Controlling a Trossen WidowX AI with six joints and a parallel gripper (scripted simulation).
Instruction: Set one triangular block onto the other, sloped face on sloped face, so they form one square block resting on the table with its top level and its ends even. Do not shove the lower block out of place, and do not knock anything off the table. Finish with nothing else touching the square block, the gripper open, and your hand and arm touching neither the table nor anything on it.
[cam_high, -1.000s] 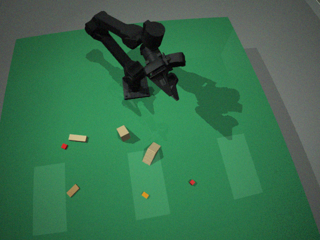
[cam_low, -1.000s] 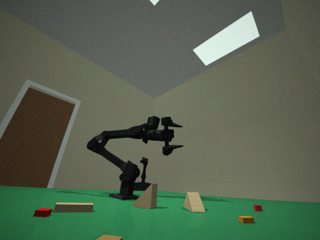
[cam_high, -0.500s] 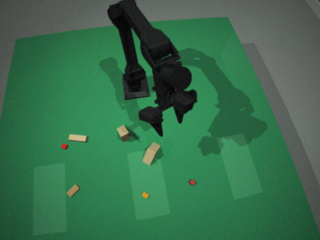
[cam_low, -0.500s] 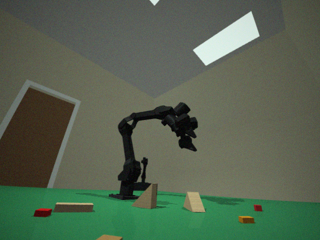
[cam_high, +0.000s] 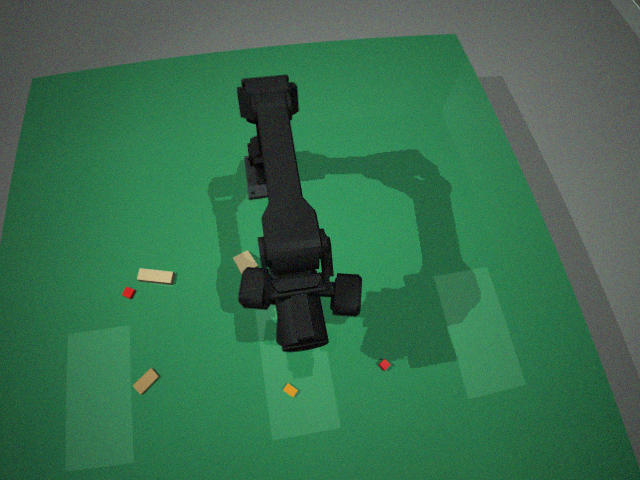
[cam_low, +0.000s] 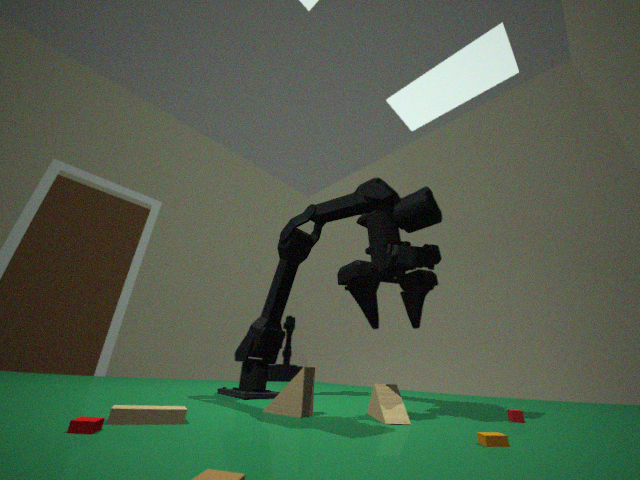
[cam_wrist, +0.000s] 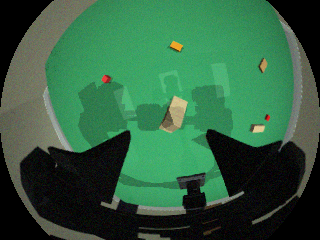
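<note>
One triangular block (cam_low: 292, 399) (cam_high: 245, 261) stands with its triangular end towards the exterior camera, its slope falling to the left. In the top view it is partly behind the gripper body; in the wrist view it does not show. The other triangular block (cam_low: 391, 408) (cam_wrist: 176, 112) stands apart, to its right in the exterior view, a sloped face towards that camera. The arm hides it in the top view. My gripper (cam_low: 395, 327) (cam_wrist: 170, 134) is open and empty, pointing down high above this second block. Its fingertips are hidden in the top view.
A pale bar (cam_high: 155, 275) (cam_low: 147, 414) (cam_wrist: 257, 128) lies near a red block (cam_high: 128, 292) (cam_low: 85, 425). A tan block (cam_high: 146, 381) (cam_wrist: 263, 65), an orange block (cam_high: 290, 390) (cam_low: 492, 439) (cam_wrist: 176, 46) and another red block (cam_high: 384, 364) (cam_low: 515, 415) (cam_wrist: 106, 79) lie farther out.
</note>
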